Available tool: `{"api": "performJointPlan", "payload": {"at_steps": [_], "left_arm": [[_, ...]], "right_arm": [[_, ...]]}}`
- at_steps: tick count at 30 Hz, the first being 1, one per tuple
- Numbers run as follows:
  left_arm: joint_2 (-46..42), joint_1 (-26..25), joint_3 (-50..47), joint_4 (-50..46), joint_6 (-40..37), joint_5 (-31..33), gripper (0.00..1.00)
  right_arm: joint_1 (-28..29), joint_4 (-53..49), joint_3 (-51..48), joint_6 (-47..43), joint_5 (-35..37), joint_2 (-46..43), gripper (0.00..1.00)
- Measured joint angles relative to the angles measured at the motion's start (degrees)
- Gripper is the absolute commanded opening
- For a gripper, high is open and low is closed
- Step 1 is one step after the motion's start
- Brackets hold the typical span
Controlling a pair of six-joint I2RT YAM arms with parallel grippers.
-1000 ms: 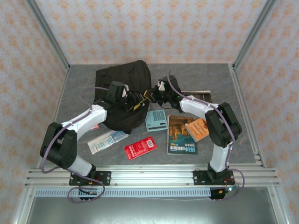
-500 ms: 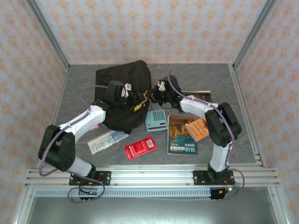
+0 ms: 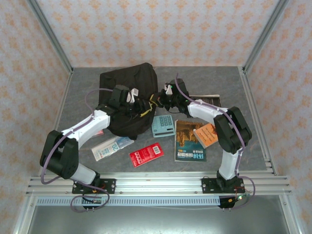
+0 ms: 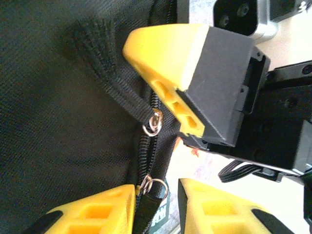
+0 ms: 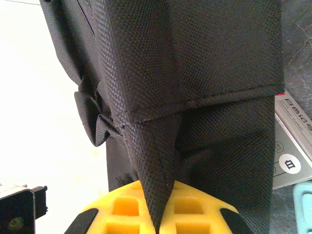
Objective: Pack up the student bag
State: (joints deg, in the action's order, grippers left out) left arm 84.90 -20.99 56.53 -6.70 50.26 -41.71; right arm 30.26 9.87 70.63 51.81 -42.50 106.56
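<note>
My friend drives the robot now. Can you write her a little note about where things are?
Left gripper: jaws either side of a zip pull, grip unclear.
Right gripper: shut on a fold of the bag.
Bag lies on the table; calculator, book and red pack lie beside it.
Done: bag fold gripped.
Left: open the zip, pack the things.

Grey table bears student bag, calculator, books, red packet.

left claw: jaws slightly apart | right claw: clamped shut
</note>
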Motion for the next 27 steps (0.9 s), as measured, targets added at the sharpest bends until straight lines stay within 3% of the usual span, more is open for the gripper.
{"api": "performJointPlan", "payload": {"at_steps": [8, 20, 27], "left_arm": [[-0.02, 0.0, 0.0, -3.5, -3.82, 0.24, 0.25], [-0.02, 0.0, 0.0, -7.54, -6.03, 1.88, 0.33], [-0.02, 0.0, 0.0, -9.4, -6.91, 3.21, 0.2]], "right_arm": [[-0.04, -0.02, 0.0, 0.0, -0.07, 0.52, 0.0], [-0.11, 0.04, 0.0, 0.09, -0.39, 1.44, 0.0], [-0.11, 0.04, 0.0, 0.2, -0.42, 1.44, 0.0]]}}
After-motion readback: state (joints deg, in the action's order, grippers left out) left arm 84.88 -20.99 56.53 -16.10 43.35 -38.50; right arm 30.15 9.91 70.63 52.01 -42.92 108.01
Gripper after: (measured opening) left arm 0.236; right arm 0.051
